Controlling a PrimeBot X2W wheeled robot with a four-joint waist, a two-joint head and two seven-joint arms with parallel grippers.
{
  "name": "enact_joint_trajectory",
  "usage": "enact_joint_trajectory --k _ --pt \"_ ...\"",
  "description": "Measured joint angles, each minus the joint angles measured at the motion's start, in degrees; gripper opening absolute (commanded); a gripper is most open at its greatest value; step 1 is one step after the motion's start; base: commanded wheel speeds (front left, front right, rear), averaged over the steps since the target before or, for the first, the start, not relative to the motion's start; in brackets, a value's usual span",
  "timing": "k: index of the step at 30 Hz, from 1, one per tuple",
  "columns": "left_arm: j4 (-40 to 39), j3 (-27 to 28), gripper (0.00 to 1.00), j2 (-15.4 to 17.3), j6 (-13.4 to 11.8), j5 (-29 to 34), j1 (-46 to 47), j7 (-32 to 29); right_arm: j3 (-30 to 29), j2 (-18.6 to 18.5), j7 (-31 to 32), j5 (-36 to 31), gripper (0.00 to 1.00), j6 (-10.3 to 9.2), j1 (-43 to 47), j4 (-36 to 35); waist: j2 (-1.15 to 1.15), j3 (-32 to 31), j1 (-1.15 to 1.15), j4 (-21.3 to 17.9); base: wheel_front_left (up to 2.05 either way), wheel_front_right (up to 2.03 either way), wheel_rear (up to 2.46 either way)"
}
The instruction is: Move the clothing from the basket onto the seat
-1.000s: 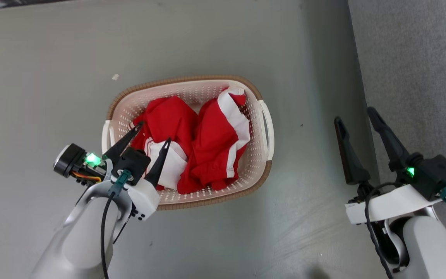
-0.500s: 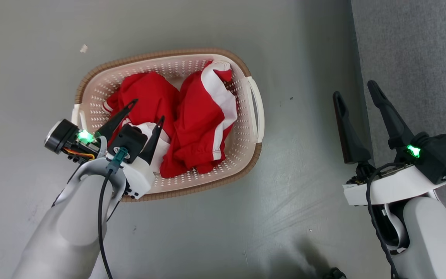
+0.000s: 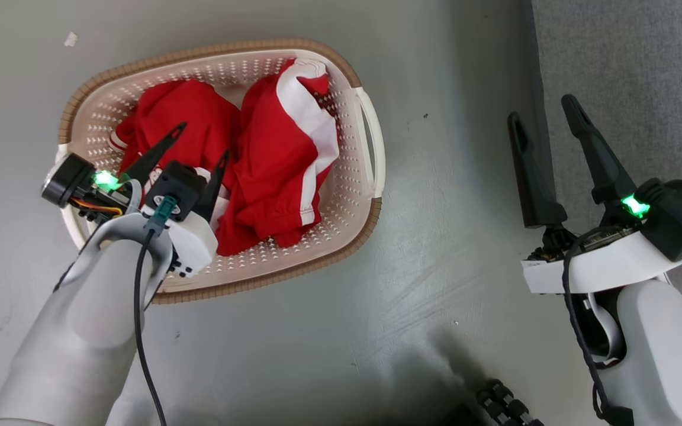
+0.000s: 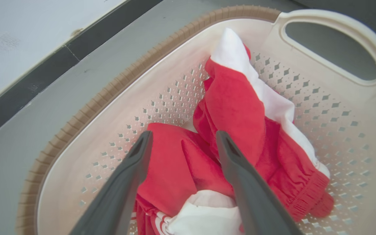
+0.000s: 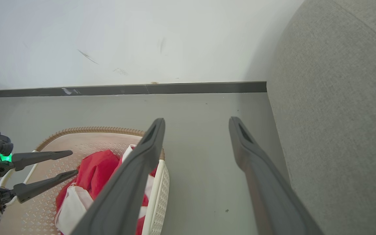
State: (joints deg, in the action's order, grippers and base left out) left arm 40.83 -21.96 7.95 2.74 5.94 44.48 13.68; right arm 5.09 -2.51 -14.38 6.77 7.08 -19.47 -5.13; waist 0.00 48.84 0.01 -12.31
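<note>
Head view: the grey seat (image 3: 631, 71) is on the right. The basket (image 3: 211, 53), left on the floor, holds the clothing (image 3: 270, 154), likely soft, light and floppy. The left hand (image 3: 203, 140) hangs over it, spread apart; a bunched red fold looks best to pinch. The right hand (image 3: 541, 108) is spread apart too.

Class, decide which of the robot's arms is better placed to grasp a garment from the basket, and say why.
Left. The left gripper hangs open over the clothing in the basket; the right gripper, also open, is off over the floor beside the seat.
</note>
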Motion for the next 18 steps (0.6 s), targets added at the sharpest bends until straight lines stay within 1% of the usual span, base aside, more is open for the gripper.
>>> enact_joint_trajectory --k 6,18 --pt "1.2 0.2 1.00 1.1 -0.1 0.3 2.0 0.0 0.9 0.0 0.0 0.9 1.00 0.00 -1.3 0.0 0.00 2.1 0.00 -1.3 0.00 0.00 0.00" --pt "3.1 0.7 1.00 1.4 -0.3 0.7 4.7 0.0 1.9 0.0 0.0 1.8 1.00 0.00 -3.7 -0.2 0.00 5.4 0.00 -3.4 0.00 0.00 0.00"
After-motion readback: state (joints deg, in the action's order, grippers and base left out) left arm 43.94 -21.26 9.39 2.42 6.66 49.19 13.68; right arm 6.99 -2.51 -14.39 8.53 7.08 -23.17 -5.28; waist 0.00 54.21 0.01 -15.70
